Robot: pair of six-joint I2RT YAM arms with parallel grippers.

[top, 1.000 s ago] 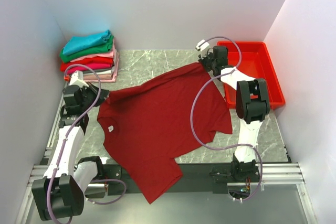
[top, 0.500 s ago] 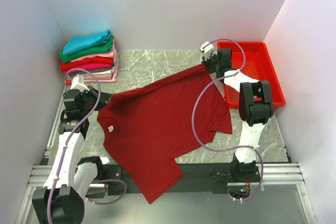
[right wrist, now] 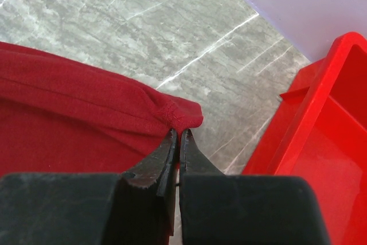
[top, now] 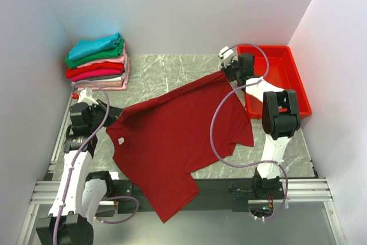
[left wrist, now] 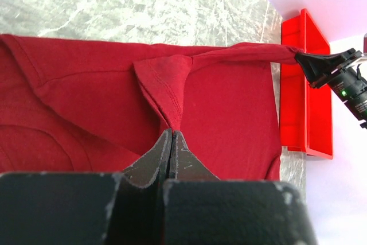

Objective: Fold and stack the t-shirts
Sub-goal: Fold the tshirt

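A large dark red t-shirt (top: 172, 136) lies spread on the marble table, its lower part hanging over the near edge; a small white neck label (top: 120, 140) shows at its left. My left gripper (top: 109, 109) is shut on the shirt's left sleeve (left wrist: 166, 84), seen close in the left wrist view (left wrist: 171, 133). My right gripper (top: 225, 73) is shut on the shirt's far right corner (right wrist: 178, 116), seen close in the right wrist view (right wrist: 176, 133). The edge between them is pulled taut. A stack of folded t-shirts (top: 97, 61), teal on top, sits at the back left.
A rigid bright red plastic tray (top: 287, 78) stands at the back right, just beyond my right gripper; it also shows in the left wrist view (left wrist: 304, 84) and the right wrist view (right wrist: 321, 136). White walls close in the table on three sides.
My left gripper has drawn slightly toward the near side with the sleeve. My right gripper has shifted slightly right. The shirt's far edge is stretched straighter.
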